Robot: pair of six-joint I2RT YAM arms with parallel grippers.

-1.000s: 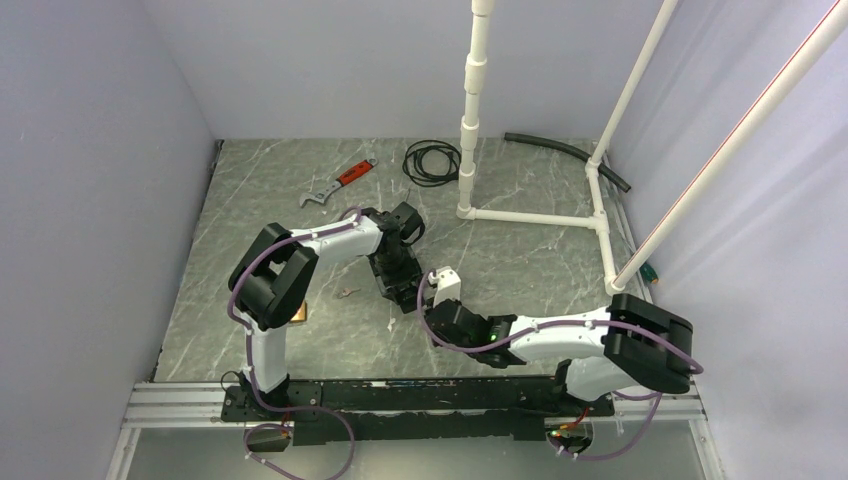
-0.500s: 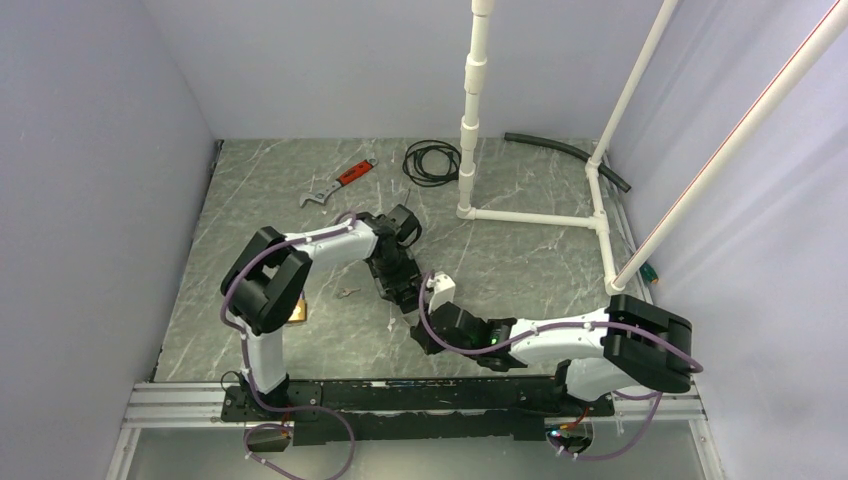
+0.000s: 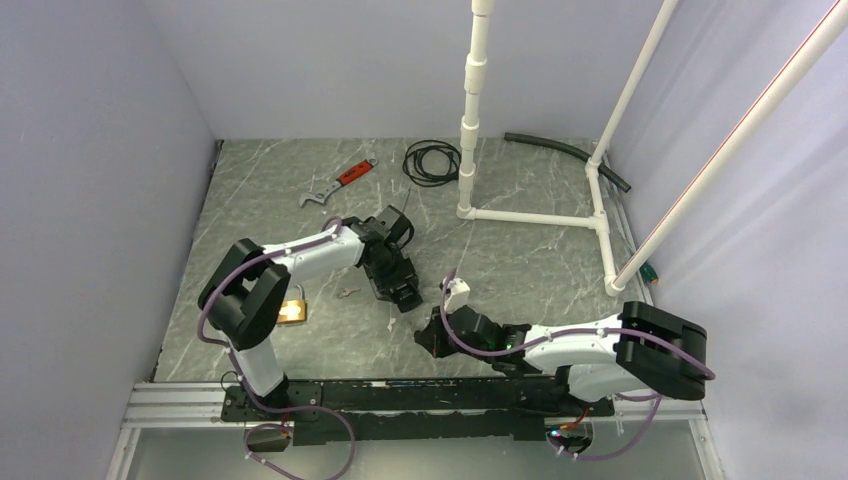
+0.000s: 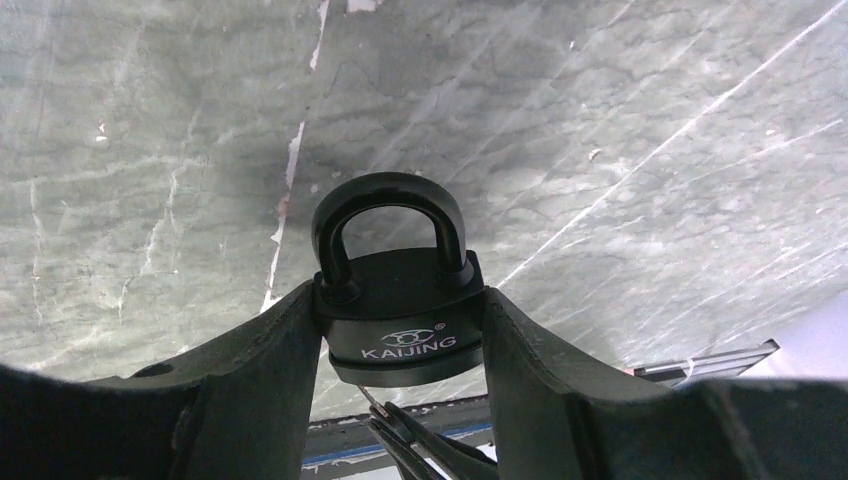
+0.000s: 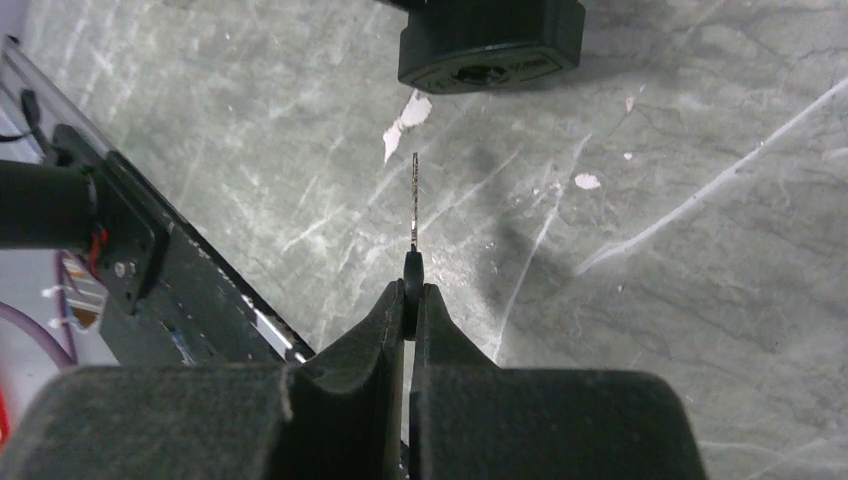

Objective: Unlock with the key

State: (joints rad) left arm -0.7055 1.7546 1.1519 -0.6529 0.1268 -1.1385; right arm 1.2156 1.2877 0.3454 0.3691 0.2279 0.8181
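My left gripper [image 4: 400,312] is shut on a black padlock [image 4: 396,285] marked KAIJING, gripping its body from both sides, shackle closed and pointing away over the marble table. In the top view the left gripper [image 3: 402,293] is at the table's middle. My right gripper [image 5: 411,292] is shut on a thin key [image 5: 414,200], blade pointing at the padlock's underside [image 5: 490,42], where the keyhole shows. The key tip is a short gap from the keyhole. In the top view the right gripper [image 3: 430,338] is just nearer than the left one.
A brass padlock [image 3: 291,312] and a small loose key [image 3: 347,293] lie between the two arms. A red-handled wrench [image 3: 338,181], a black cable coil [image 3: 431,162], a black hose [image 3: 565,152] and a white pipe frame [image 3: 530,217] are at the back. A metal rail [image 3: 420,392] runs along the near edge.
My right gripper with the key has drawn back from the padlock toward the near edge. My left arm's elbow has swung left, uncovering the brass padlock.
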